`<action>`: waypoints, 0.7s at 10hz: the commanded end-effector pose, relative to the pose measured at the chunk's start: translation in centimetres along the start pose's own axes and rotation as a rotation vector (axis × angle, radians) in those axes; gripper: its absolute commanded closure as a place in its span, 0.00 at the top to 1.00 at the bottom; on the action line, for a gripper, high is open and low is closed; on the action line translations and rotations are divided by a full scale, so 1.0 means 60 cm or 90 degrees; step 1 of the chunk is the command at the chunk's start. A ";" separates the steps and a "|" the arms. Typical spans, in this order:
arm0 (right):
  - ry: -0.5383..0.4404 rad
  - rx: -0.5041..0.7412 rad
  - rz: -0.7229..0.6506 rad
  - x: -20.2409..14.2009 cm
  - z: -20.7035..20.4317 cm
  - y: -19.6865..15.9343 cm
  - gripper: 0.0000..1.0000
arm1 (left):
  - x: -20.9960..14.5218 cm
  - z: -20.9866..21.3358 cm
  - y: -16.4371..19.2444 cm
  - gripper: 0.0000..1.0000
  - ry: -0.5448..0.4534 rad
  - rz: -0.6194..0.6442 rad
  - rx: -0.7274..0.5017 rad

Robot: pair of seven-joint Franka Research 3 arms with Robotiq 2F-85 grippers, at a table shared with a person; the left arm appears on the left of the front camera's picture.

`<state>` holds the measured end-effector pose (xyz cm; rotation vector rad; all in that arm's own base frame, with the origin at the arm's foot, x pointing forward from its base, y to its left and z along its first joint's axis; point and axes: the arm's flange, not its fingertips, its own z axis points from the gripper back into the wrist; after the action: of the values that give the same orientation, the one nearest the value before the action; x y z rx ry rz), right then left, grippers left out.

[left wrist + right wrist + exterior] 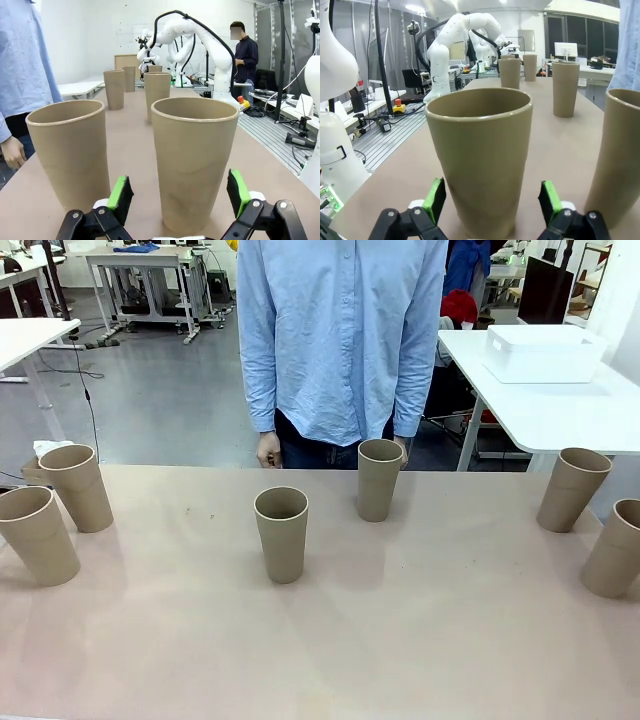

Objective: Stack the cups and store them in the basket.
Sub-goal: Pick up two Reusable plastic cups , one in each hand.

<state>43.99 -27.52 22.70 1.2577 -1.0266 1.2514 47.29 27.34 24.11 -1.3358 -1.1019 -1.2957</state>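
Starting stacking: aiming left gripper (179,192) at leftmost cup (194,145), right gripper (493,200) at rightmost cup (480,145), jaws apart, likely needing closing next.

Left hand (179,196): jaws spread wide, nothing gripped; green pads (120,192) turned inward toward each other; black fingers pointing level.
Right hand (492,202): jaws spread wide, nothing gripped; its green pads (436,199) turned inward toward each other; black fingers pointing level.
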 end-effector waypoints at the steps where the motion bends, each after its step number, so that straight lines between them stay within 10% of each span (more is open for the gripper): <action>1: 0.005 0.027 0.007 0.004 -0.003 0.000 1.00 | 0.008 -0.002 0.005 1.00 -0.019 0.013 0.012; 7: -0.022 0.057 0.000 -0.001 -0.027 0.003 1.00 | 0.002 -0.014 0.008 1.00 -0.047 0.036 0.013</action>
<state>43.76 -26.44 22.45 1.3291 -1.0039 1.2616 47.60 26.59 23.88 -1.3802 -1.1028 -1.2435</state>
